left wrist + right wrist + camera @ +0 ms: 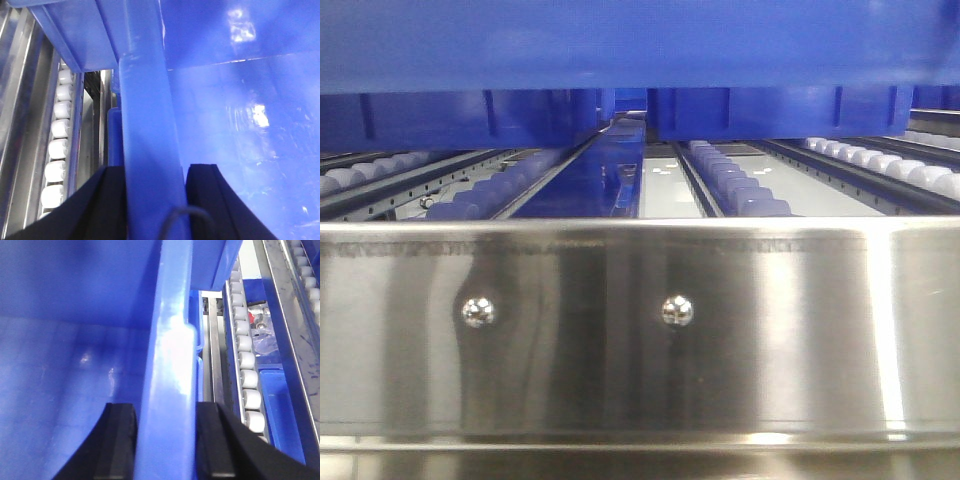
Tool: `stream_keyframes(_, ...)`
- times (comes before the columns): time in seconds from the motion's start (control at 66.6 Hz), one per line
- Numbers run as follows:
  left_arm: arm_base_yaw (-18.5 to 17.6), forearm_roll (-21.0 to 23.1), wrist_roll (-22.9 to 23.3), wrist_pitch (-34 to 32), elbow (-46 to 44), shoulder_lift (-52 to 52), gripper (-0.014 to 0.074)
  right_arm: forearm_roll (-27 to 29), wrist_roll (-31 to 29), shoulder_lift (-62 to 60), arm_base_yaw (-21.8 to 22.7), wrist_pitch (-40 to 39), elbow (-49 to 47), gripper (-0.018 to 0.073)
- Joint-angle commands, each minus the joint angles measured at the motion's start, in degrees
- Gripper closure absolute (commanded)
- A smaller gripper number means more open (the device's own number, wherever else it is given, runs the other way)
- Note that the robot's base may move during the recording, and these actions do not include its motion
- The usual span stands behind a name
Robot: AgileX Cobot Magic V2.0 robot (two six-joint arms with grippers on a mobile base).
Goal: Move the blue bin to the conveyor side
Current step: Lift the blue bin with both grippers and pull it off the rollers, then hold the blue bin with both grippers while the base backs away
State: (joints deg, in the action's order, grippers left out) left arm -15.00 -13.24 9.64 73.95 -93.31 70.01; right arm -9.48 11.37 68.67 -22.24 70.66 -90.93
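The blue bin [640, 40] fills the top of the front view as a wide glossy blue band above the roller tracks. In the left wrist view my left gripper [155, 172] is shut on the bin's thick rim [147, 115], with one black finger [112, 200] outside the wall and the other inside. In the right wrist view my right gripper [167, 410] is shut on the opposite rim [170, 340] the same way, its fingers [120, 440] pressed against both faces. The bin's inside [65, 365] looks bare. The conveyor is in view.
A shiny steel rail [640, 330] with two rivets crosses the near foreground. Behind it run tracks of white rollers [740, 180], also beside each gripper [57, 150] [245, 365]. Ribbed blue crates [470, 118] stand farther back. A smaller blue crate [280, 400] lies right of the rollers.
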Motion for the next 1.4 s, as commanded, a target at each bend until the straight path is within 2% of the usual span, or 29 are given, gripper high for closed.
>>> stream_keyframes(0.0, -0.7, 0.9, -0.2, -4.8, -1.2, -0.8, 0.0614, -0.3, -1.4, -0.8, -0.1, -6.4, -1.0, 0.0638)
stream_keyframes(1.381, -0.7, 0.9, -0.2, -4.9, -1.2, -0.8, 0.0614, -0.3, -1.4, -0.7, -0.1, -6.9, -1.0, 0.0638)
